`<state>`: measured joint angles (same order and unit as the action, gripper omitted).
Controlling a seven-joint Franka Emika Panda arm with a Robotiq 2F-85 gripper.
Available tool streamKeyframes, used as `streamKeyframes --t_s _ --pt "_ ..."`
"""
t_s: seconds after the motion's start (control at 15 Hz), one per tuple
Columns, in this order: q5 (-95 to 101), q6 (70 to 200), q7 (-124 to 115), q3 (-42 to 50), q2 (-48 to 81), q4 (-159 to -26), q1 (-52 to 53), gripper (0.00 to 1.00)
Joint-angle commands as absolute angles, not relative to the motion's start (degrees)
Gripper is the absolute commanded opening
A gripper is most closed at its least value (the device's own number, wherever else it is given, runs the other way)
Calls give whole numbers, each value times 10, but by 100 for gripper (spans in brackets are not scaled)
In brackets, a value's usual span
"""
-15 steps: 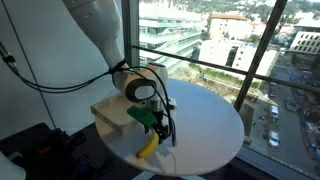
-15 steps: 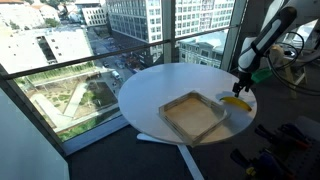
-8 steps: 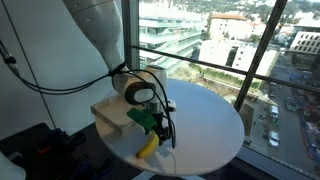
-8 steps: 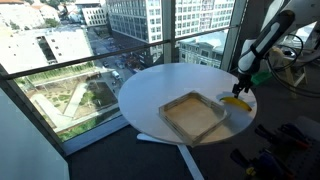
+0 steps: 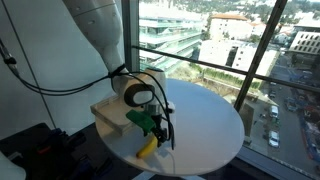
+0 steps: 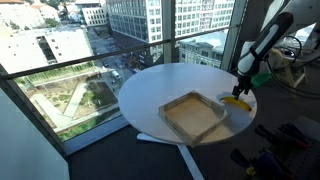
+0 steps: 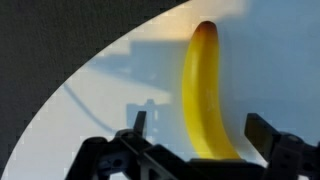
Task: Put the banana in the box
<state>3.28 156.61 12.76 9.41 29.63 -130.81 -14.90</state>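
Wrist view shows the gripper [image 7: 200, 126] with jaws spread fully and holding nothing. They straddle the small curved yellow banana [image 7: 206, 90], which lies flat on the round white table [image 7: 120, 85]. It runs lengthwise away from the camera, across the closing line, a bit nearer the picture-right finger. We'd call the main risk the table edge, since dark floor shows close by on the picture-left. An uneven close could have one finger touch first and roll or skid the fruit toward that drop. The peel is smooth and curved, so a shallow pinch might let it squirt out. In an exterior view the banana [image 6: 236, 100] sits at the tabletop's rim, just beside a corner of the shallow square tan wooden box [image 6: 178, 102]. The carry is short, but we'd watch for clipping the low wall.
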Motion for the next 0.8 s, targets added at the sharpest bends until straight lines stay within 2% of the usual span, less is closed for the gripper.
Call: streamKeyframes --t_s 0.0,0.73 --pt "41 1585 136 90 302 -1311 -156 100" --pt "46 1602 130 96 329 -1304 -152 100"
